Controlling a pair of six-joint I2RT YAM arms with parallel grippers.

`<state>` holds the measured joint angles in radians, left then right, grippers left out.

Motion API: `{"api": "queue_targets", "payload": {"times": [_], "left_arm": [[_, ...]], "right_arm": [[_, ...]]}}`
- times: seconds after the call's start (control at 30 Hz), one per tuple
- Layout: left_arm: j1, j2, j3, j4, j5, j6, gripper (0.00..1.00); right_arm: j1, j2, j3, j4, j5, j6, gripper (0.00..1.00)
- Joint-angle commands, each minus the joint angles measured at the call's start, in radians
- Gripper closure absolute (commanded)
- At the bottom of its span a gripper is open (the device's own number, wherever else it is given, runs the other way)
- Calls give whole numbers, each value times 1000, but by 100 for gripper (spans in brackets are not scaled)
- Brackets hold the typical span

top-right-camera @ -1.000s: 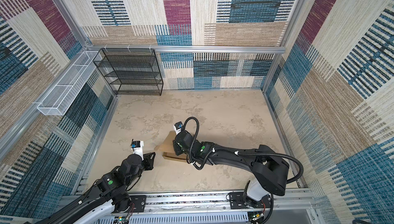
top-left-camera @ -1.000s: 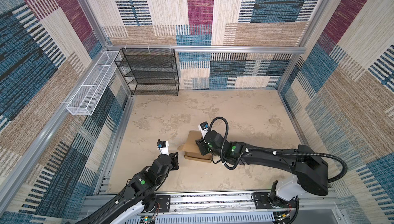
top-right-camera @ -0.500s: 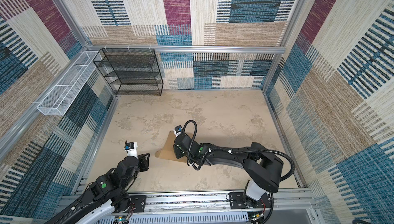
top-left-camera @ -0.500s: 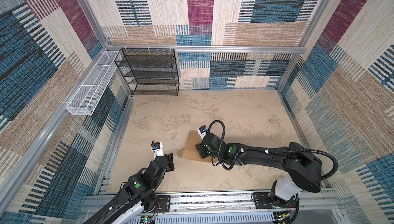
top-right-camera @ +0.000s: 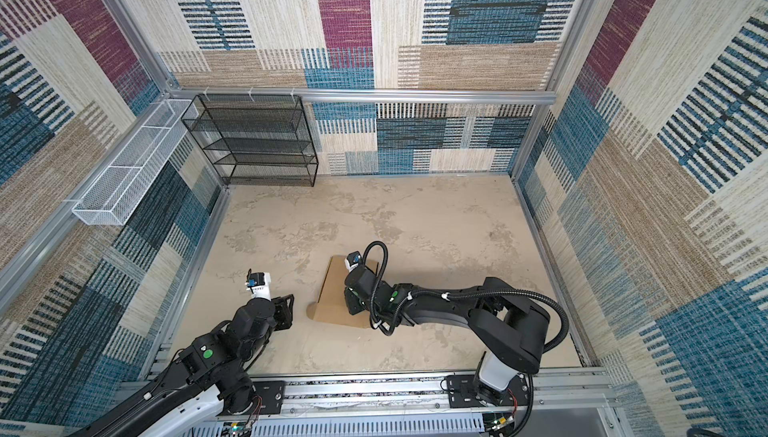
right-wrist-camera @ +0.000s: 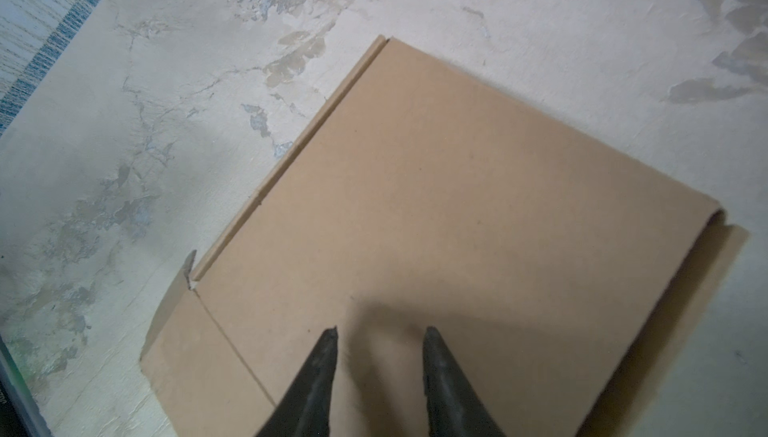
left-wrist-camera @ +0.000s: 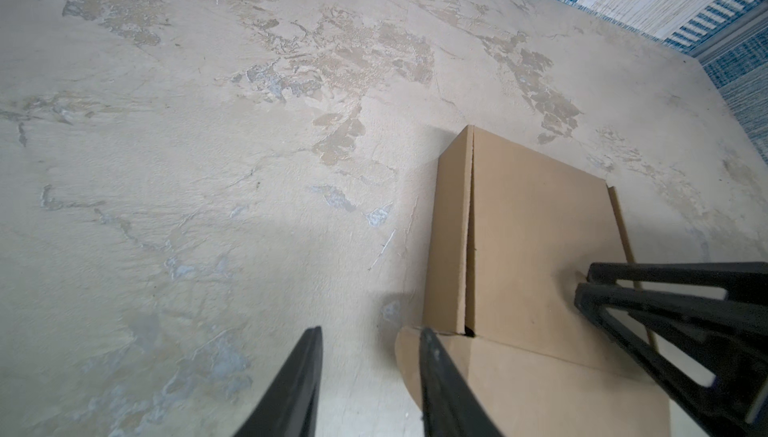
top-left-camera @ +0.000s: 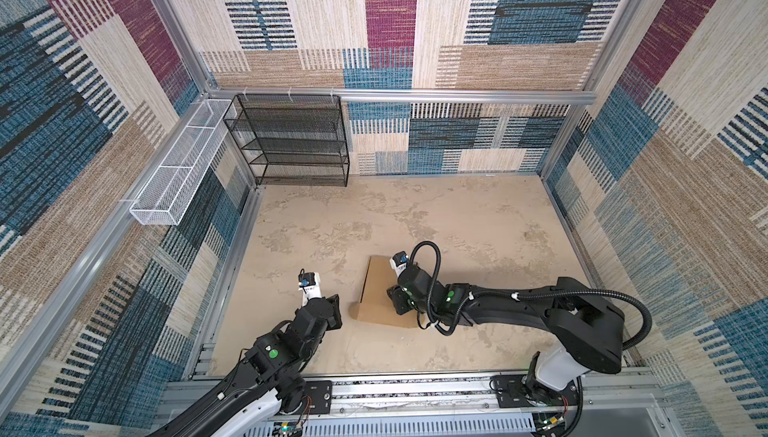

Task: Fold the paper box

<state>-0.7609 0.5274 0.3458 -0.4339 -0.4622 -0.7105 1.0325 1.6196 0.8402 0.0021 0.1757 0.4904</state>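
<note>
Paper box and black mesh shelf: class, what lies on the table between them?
Nothing; both top views show bare tabletop between paper box and black mesh shelf.

The paper box (top-left-camera: 376, 289) lies on the tabletop (top-left-camera: 457, 223), front centre. The left gripper (top-left-camera: 335, 310) sits just left of it. The right gripper (top-left-camera: 395, 302) is over its right part. The wire shelf rack (top-left-camera: 299, 144) stands rear left.

Box (top-left-camera: 376, 289): plain brown cardboard, unprinted, uniform in both top views. Table (top-left-camera: 457, 214): pale beige, mottled with tan and grey-blue patches. Walls (top-left-camera: 390, 6): woven patchwork of blue, maroon, tan and cream blocks, several crossed by dark stripes. Shelf rack (top-left-camera: 291, 139) at the table's far left corner: black mesh. Basket (top-left-camera: 174, 173) on the left wall: white wire mesh. Left arm (top-left-camera: 291, 339) and right arm (top-left-camera: 519, 310): black, white sections near the bases, green dots at joints.
</note>
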Motion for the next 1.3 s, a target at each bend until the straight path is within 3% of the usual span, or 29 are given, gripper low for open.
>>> {"api": "queue_targets", "payload": {"times": [0.0, 0.3, 0.6, 0.97, 1.07, 1.27], "left_arm": [[6, 45, 18, 66, 25, 39, 55], [73, 197, 71, 104, 159, 71, 51], [225, 347, 167, 73, 404, 141, 53], [294, 564, 333, -26, 572, 281, 62], [305, 614, 351, -13, 588, 300, 69], [313, 712, 383, 30, 651, 325, 71]], "right_arm": [[-3, 0, -13, 3, 1, 23, 63], [-15, -13, -22, 4, 11, 14, 63], [-23, -42, 8, -7, 14, -6, 60], [-34, -136, -8, -32, 38, -9, 59], [-41, -168, -17, -45, 51, -10, 59], [-60, -224, -48, -56, 55, -6, 59]]}}
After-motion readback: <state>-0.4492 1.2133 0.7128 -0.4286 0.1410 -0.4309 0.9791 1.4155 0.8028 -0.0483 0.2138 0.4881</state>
